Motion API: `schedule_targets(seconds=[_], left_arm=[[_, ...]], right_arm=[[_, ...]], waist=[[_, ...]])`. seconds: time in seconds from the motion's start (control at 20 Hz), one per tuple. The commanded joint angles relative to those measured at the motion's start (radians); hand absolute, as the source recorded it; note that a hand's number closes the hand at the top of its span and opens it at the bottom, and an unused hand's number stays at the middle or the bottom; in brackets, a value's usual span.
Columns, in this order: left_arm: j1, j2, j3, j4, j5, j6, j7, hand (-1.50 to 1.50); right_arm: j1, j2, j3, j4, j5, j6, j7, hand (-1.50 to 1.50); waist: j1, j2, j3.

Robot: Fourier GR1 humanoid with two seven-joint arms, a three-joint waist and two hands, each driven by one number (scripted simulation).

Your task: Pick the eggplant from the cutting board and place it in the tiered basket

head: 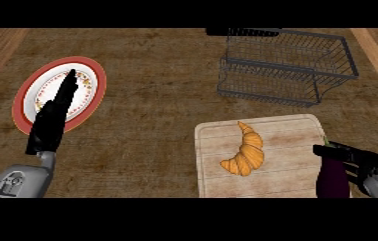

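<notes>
1. Dark purple is what I have in my right hand (pixel 353 166): the eggplant (pixel 333 179), upright at the right edge of the cutting board (pixel 288 135), with my fingers curled round its upper part.
2. My left hand (pixel 53 116) rests over the red-rimmed plate (pixel 94 74), fingers straight and pressed together, holding nothing.
3. The tiered basket (pixel 286 67) stands beyond the board, well apart from the eggplant, so a lift and a forward carry lie ahead, I judge.
4. Risk: my hold sits high on a smooth, tapering skin, so the heavy lower end could swing or slip as I rise.
5. Risk: a low carry could knock the croissant (pixel 247 152) lying on the board.
6. Risk: the basket's wire rim could catch the eggplant if I come in too shallow.
</notes>
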Motion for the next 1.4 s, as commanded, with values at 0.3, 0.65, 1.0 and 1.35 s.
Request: schedule_targets(seconds=[0.3, 0.65, 1.0, 1.35], left_arm=[[-0.101, -0.032, -0.098, -0.019, -0.021, -0.08, -0.013, 0.0], [-0.102, -0.057, -0.096, 0.046, -0.043, -0.044, -0.004, 0.0], [-0.088, -0.025, -0.027, 0.073, -0.025, -0.023, 0.01, 0.0], [-0.054, -0.016, 0.015, 0.079, -0.019, 0.002, 0.002, 0.0]], right_arm=[[-0.393, 0.09, 0.345, -0.148, 0.38, 0.19, -0.155, 1.5], [-0.739, 0.268, 0.421, -0.004, 0.609, 0.14, -0.064, 1.5], [-1.064, 0.404, 0.419, 0.199, 0.817, 0.2, 0.082, 1.5], [-1.312, 0.519, 0.436, 0.328, 0.877, 0.466, 0.235, 1.5]], waist=[[0.274, 0.039, -0.01], [0.161, 0.005, -0.005], [0.051, -0.021, 0.0], [-0.011, -0.03, 0.004]])
